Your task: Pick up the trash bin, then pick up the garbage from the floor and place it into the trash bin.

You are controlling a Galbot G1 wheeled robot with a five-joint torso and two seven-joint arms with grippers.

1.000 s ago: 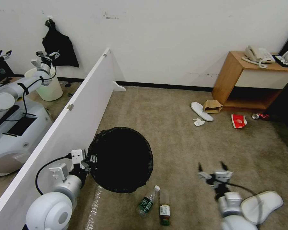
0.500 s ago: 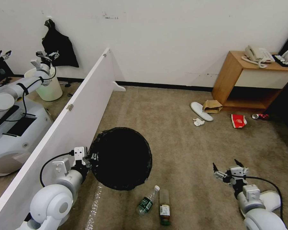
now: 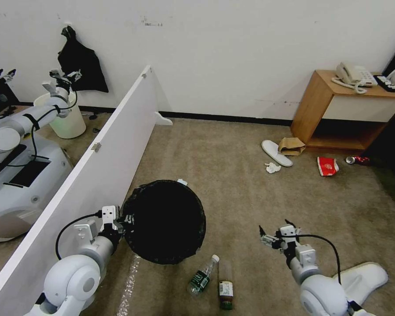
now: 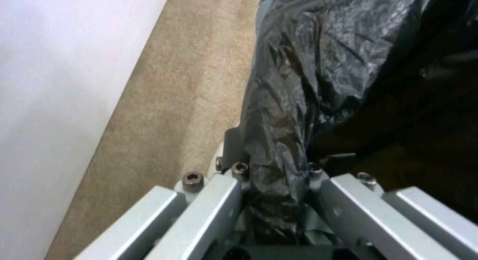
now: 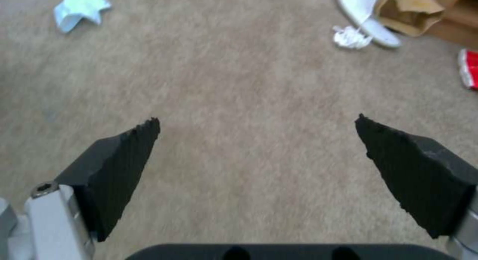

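The right gripper [image 3: 275, 233], jaws spread and empty, is hovering over bare carpet; two bottles [image 3: 214, 278] are lying nearer and left, long axes pointing roughly away, while the left gripper [image 3: 126, 218] is clamping the trash bin [image 3: 166, 221] rim.

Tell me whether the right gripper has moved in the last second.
Yes. The right gripper, fingers open, swung out toward the robot's right, then came back left toward the two bottles, which stayed put on the carpet.

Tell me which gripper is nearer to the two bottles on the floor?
The right gripper, a little. It hangs open over bare carpet to the right of the bottles. The left gripper is shut on the trash bin rim, beyond them to the left.
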